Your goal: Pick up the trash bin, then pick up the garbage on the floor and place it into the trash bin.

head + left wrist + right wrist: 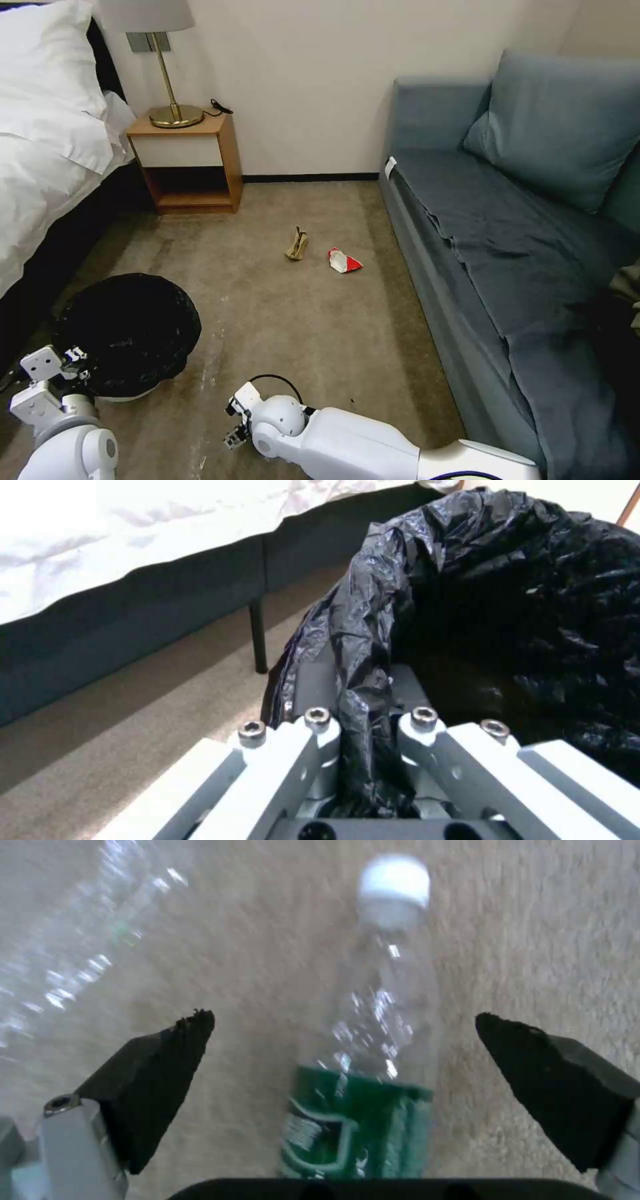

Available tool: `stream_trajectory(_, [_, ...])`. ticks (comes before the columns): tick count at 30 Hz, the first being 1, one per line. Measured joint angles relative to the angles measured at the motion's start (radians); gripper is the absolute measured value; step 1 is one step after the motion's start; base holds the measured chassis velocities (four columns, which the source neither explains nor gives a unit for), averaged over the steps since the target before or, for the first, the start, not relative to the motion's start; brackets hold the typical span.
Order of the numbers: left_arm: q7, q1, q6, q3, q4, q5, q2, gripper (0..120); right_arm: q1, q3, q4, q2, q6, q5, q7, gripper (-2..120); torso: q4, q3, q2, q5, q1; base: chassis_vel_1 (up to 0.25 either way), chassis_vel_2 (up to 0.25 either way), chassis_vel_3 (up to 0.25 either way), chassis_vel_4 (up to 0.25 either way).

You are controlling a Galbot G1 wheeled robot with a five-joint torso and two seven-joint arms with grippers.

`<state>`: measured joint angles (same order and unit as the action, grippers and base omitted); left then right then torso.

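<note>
Beige carpet (300,320) between a bed (47,153) and a blue sofa (520,253), wooden nightstand (190,163) against the far wall. Lying on the carpet in the right wrist view: clear bottle (380,1040), long axis running straight away from the right pincer (343,1060), white cap at the far end, green label at the near end, just beside the pincer's base. Right pincer spread wide, one black pad on each side of the bottle, neither touching it; low over the carpet and well short of the sofa in the head view (235,427). Left pincer (363,720) pressed together on the black-bagged rim of the trash bin (130,333), bag film bunched between its fingers; bin close beside the bed, mouth facing up toward the head camera, white base showing underneath. Farther along the carpet toward the nightstand wall, gold foil wrapper (297,245) standing on edge, crushed red-and-white carton (343,261) just beside it on the sofa side, the two apart. Open carpet all around both pieces and between the trash bin and the sofa.
</note>
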<state>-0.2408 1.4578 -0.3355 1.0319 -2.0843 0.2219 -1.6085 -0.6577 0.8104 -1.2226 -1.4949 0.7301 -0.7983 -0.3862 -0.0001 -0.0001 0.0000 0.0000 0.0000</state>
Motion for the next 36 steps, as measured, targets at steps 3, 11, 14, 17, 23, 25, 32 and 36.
stream_trajectory(3, [0.0,0.004,0.002,0.001,0.0,-0.002,0.0,5,-0.01,-0.007,0.021,0.0,-0.015,0.026,0.016,100,0.0,0.0,0.0,-0.0001,0.0,0.0,0.0,0.0,0.0])
stream_trajectory(11, [0.002,0.011,0.008,0.02,0.002,0.002,0.0,5,-0.042,-0.016,0.056,0.007,-0.052,0.103,0.071,86,0.0001,0.0,0.0,0.0,0.0,0.0,0.0,0.0,0.0])
stream_trajectory(14, [0.002,0.01,0.008,0.032,0.002,0.01,0.0,5,-0.048,-0.018,0.063,0.012,-0.063,0.121,0.077,76,0.0001,0.0,0.0,0.0,0.0,0.0,0.0,0.0,0.0])
stream_trajectory(17, [0.0,0.009,0.009,0.035,0.003,0.014,0.0,5,-0.055,-0.024,0.064,0.014,-0.069,0.135,0.083,64,0.0,0.0,0.0,0.0,0.0,0.0,0.0,0.0,0.0])
stream_trajectory(23, [-0.002,0.006,0.014,0.033,0.012,0.016,0.0,5,-0.058,-0.026,0.065,0.018,-0.088,0.155,0.086,45,0.0,0.0,0.0,0.0001,0.0,0.0,0.0,0.0,0.0])
stream_trajectory(25, [-0.003,0.004,0.015,0.034,0.014,0.016,0.0,5,-0.061,-0.026,0.064,0.021,-0.094,0.161,0.087,38,0.0,0.0,0.0,0.0001,0.0,0.0,0.0,0.0,0.0])
stream_trajectory(32, [-0.006,-0.003,0.01,0.026,0.014,0.017,0.0,5,-0.038,-0.06,0.066,0.015,-0.14,0.216,0.078,21,-0.0001,0.0,0.0,0.0,0.0,0.0,0.0,0.0,0.0])
stream_trajectory(36, [-0.006,-0.006,0.007,0.024,0.014,0.017,0.0,5,-0.013,-0.089,0.066,0.002,-0.165,0.218,0.066,21,0.0,0.0,0.0,0.0,0.0,0.0,0.0,0.0,0.0])
